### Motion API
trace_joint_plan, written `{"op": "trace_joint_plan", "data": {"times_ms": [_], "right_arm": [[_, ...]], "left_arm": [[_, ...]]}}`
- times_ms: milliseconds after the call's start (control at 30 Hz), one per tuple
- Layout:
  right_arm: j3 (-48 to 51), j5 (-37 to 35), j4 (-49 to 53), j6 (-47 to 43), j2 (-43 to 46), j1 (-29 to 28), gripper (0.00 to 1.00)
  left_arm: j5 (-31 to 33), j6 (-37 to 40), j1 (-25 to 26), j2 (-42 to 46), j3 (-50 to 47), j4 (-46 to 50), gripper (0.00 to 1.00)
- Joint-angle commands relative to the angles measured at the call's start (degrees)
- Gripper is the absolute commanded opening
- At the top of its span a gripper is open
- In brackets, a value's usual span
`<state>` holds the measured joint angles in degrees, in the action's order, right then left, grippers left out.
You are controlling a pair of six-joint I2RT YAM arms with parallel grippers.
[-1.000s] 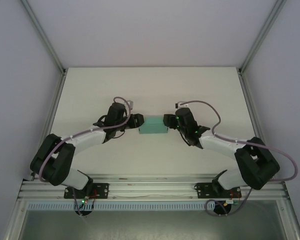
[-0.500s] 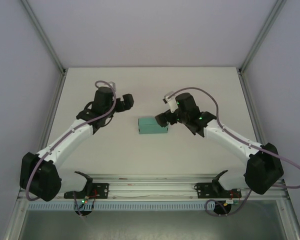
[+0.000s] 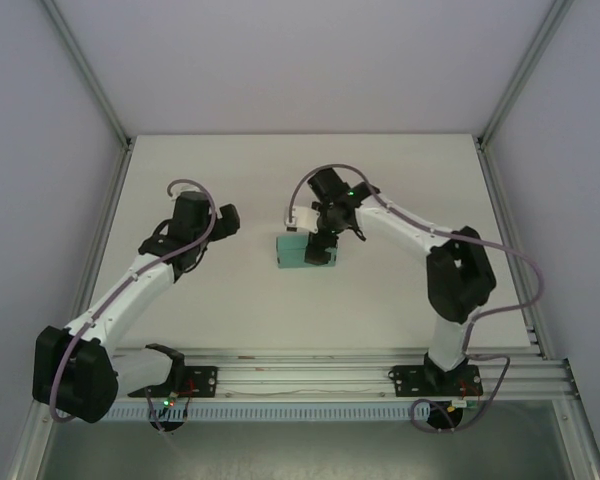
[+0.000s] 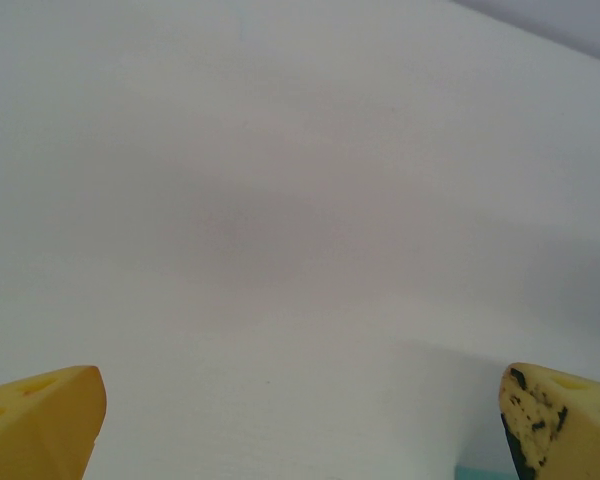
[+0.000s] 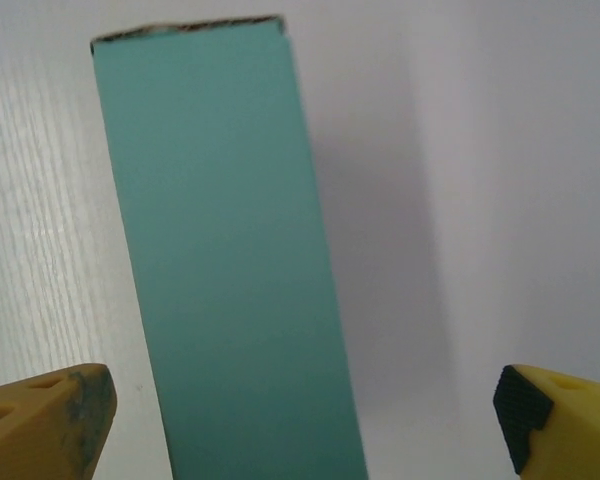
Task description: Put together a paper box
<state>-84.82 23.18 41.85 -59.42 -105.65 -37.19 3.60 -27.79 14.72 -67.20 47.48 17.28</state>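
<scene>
The paper box (image 3: 296,252) lies folded shut on the white table, a small teal-green rectangular box. In the right wrist view the paper box (image 5: 220,260) runs lengthwise away from the camera, its far end flap edge showing. My right gripper (image 3: 319,247) hangs above the box's right half, pointing down. There my right gripper (image 5: 300,425) is open, its yellow fingertips (image 5: 65,415) wide on either side of the box and not touching it. My left gripper (image 3: 227,219) is off to the left of the box. In its own view my left gripper (image 4: 300,425) is open over bare table.
The white table (image 3: 400,180) is walled by grey panels with metal frame posts (image 3: 88,70) at the back corners. An aluminium rail (image 3: 300,365) carrying the arm bases runs along the near edge. A sliver of teal (image 4: 472,473) shows at the left wrist view's bottom edge.
Both grippers let go of the box's ends. The left arm drew back to the left. The right arm swung up and over the box and now points down at it.
</scene>
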Motion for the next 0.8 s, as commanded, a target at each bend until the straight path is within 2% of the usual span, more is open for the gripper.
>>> {"op": "trace_joint_plan", "data": {"times_ms": [0,67,200,300,467,600,700,767], "right_arm": [[-4.08,-5.47,7.61,-5.11,-3.73,-1.56,0.91],[-6.05,-7.76,7.43,-4.09,-6.28,-2.08,0.88],[-8.77,-10.67,7.26,-3.77,-9.09,-3.17,0.65],[-8.82,-13.24,5.67,-4.02,-9.51,-3.64,0.56],[-6.3,-22.31,-3.72,-1.26,-7.89,-4.71,0.41],[-0.48,-31.59,-15.45,-3.31,-6.24,-5.68,0.42],[4.57,-33.53,-22.41,-6.2,-5.41,-5.72,0.42],[7.59,-32.98,-24.96,-7.0,-4.63,-5.88,0.52]], "left_arm": [[1.04,-1.56,-0.75,1.57,-1.22,1.37,1.0],[0.38,-1.67,-0.86,2.0,-1.67,1.2,1.0],[2.15,-2.1,-0.99,3.24,-2.02,2.12,1.0],[2.6,-2.2,-1.05,4.63,-2.39,2.68,1.0],[3.66,-2.62,-1.12,7.63,-3.83,3.27,1.0],[5.83,-3.58,-1.11,10.06,-5.49,3.21,1.0],[6.68,-3.55,-1.14,11.51,-6.82,2.7,1.0],[6.6,-3.53,-1.13,12.38,-7.64,2.44,1.0]]}}
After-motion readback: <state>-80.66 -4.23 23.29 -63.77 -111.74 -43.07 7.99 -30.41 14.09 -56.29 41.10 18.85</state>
